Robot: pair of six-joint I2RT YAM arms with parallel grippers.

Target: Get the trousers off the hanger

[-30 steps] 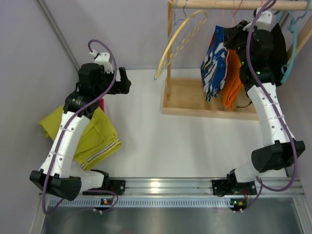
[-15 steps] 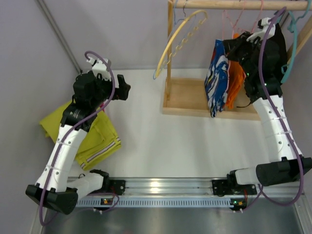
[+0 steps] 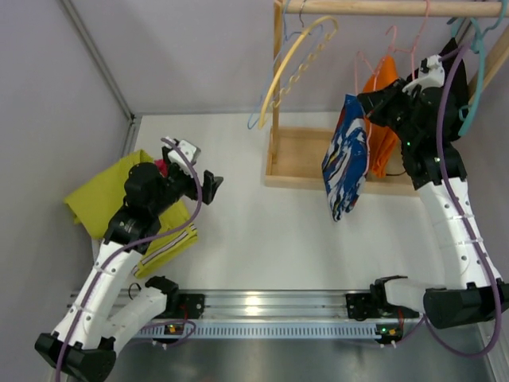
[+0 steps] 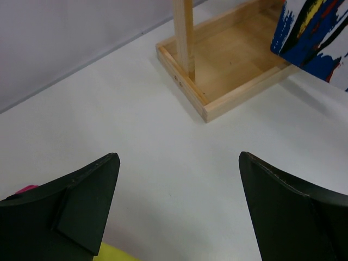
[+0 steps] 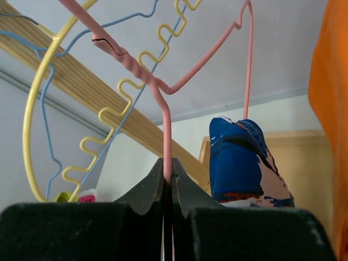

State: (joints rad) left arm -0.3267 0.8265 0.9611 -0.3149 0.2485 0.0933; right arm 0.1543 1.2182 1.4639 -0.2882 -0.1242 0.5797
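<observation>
Trousers [image 5: 239, 163] — lower part in view, apparently draped on hanger [image 5: 166, 136].

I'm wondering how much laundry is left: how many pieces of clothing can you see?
5: a yellow and a red garment on the table at left, blue patterned trousers on a pink hanger, an orange and a black garment behind them. More may be hidden.

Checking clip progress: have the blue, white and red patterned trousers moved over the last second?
Yes. The patterned trousers have shifted down and slightly left in the overhead view; their lower end now hangs past the wooden rack base's front edge.
</observation>
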